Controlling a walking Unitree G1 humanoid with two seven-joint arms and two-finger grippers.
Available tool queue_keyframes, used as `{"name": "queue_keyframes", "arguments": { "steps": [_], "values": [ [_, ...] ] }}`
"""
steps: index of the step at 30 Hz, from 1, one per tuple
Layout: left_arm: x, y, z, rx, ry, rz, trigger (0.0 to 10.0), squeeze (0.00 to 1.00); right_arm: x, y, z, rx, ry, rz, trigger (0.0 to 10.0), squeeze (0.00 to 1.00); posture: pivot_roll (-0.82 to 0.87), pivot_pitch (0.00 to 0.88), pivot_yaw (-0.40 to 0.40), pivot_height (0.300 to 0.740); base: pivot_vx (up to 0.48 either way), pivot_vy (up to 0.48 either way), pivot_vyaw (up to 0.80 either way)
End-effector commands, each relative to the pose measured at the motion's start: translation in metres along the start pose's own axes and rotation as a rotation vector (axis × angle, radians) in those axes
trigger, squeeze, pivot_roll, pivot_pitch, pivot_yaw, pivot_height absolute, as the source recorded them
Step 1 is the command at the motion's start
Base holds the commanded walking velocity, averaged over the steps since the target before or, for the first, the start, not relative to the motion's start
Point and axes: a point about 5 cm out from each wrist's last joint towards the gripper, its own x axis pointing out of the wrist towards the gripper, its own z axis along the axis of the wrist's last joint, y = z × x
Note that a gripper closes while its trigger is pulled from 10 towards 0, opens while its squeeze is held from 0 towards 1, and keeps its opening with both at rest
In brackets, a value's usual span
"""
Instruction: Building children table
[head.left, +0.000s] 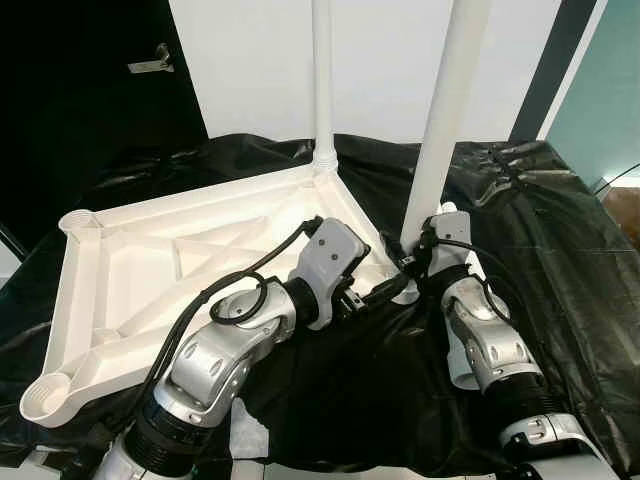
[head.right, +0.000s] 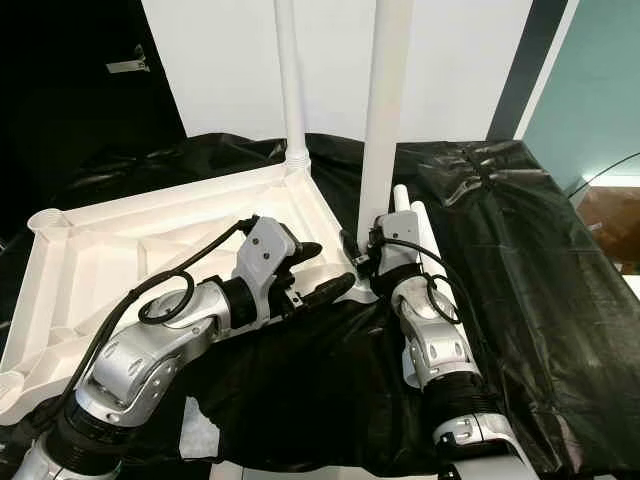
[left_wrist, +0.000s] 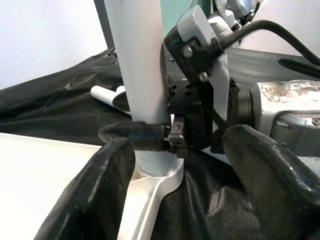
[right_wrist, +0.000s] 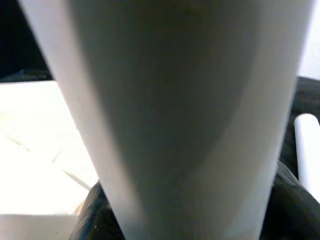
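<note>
A white plastic tabletop (head.left: 190, 260) is being supported upside down, ribbed underside up, on a surface draped in black sheeting (head.left: 560, 250). In the left eye view it is being seen from 9 o'clock toward the centre, with open round sockets at its 2 corners toward 9 and 7 o'clock. 1 white leg (head.left: 322, 80) is being held upright in the far corner socket at 12 o'clock. A 2nd white leg (head.left: 445, 110) is standing upright in the corner socket nearest the right arm, just right of centre, leaning slightly toward 1 o'clock. The right gripper (left_wrist: 150, 137) is being kept closed around the base of this 2nd leg, directly above the socket; in the left wrist view 1 black finger (left_wrist: 132, 136) is seen wrapped across the leg's front. In the right wrist view the same leg (right_wrist: 175, 115) is pressed close before the camera, with black fingers at its base. The left gripper (head.right: 325, 272) is being held just beside that same socket, at 9 o'clock from it, its 2 black fingers spread apart with nothing between them. 2 further white legs (head.right: 412, 222) are lying flat on the sheeting directly behind the right wrist, at 1 o'clock from the socket.
</note>
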Motion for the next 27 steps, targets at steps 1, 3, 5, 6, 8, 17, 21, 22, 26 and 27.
{"name": "queue_keyframes", "arguments": {
  "steps": [1, 3, 5, 6, 8, 17, 21, 22, 26, 27],
  "values": [
    [-0.002, -0.002, 0.001, -0.001, -0.001, -0.031, 10.0, 0.0, -0.022, 0.014, -0.053, 0.04, 0.211, 0.054, 10.0, 0.0, -0.02, 0.0, 0.033, 0.74, 0.0, 0.0, 0.0],
    [-0.003, -0.001, 0.001, 0.001, 0.0, -0.03, 10.0, 0.0, -0.028, 0.017, -0.051, 0.144, 0.128, 0.062, 10.0, 0.0, -0.02, 0.0, 0.038, 0.74, 0.0, 0.0, 0.0],
    [-0.003, -0.001, 0.001, 0.002, 0.001, -0.029, 10.0, 0.0, -0.03, 0.012, -0.053, 0.192, 0.119, 0.041, 10.0, 0.0, -0.02, 0.0, 0.039, 0.74, 0.0, 0.0, 0.0],
    [-0.003, -0.001, 0.001, 0.004, 0.002, -0.031, 10.0, 0.0, -0.03, 0.009, -0.052, 0.207, 0.106, 0.03, 10.0, 0.0, -0.02, 0.0, 0.041, 0.74, 0.0, 0.0, 0.0],
    [-0.004, -0.001, 0.001, 0.002, 0.002, -0.034, 10.0, 0.0, -0.03, 0.006, -0.052, 0.233, 0.102, 0.021, 10.0, 0.0, -0.02, 0.0, 0.043, 0.74, 0.0, 0.0, 0.0],
    [-0.002, 0.0, 0.001, 0.005, 0.005, -0.035, 10.0, 0.0, -0.029, -0.002, -0.055, 0.112, 0.166, 0.11, 10.0, 0.0, -0.02, 0.0, 0.042, 0.74, 0.0, 0.0, 0.0],
    [-0.002, 0.0, 0.002, 0.007, 0.005, -0.033, 10.0, 0.0, -0.03, -0.001, -0.056, 0.083, 0.186, 0.193, 10.0, 0.0, -0.02, 0.0, 0.04, 0.74, 0.0, 0.0, 0.0],
    [-0.003, 0.001, 0.002, 0.008, 0.004, -0.029, 10.0, 0.0, -0.031, 0.001, -0.057, 0.052, 0.203, 0.25, 10.0, 0.0, -0.01, 0.0, 0.038, 0.74, 0.0, 0.0, 0.0],
    [-0.004, 0.002, 0.003, 0.01, 0.003, -0.021, 10.0, 0.0, -0.035, 0.007, -0.061, 0.019, 0.227, 0.366, 10.0, 0.0, -0.01, 0.0, 0.036, 0.74, 0.0, 0.0, 0.0],
    [-0.004, 0.002, 0.003, 0.01, 0.003, -0.021, 10.0, 0.0, -0.035, 0.007, -0.061, 0.019, 0.227, 0.366, 10.0, 0.0, -0.01, 0.0, 0.036, 0.74, 0.0, 0.0, 0.0]
  ]
}}
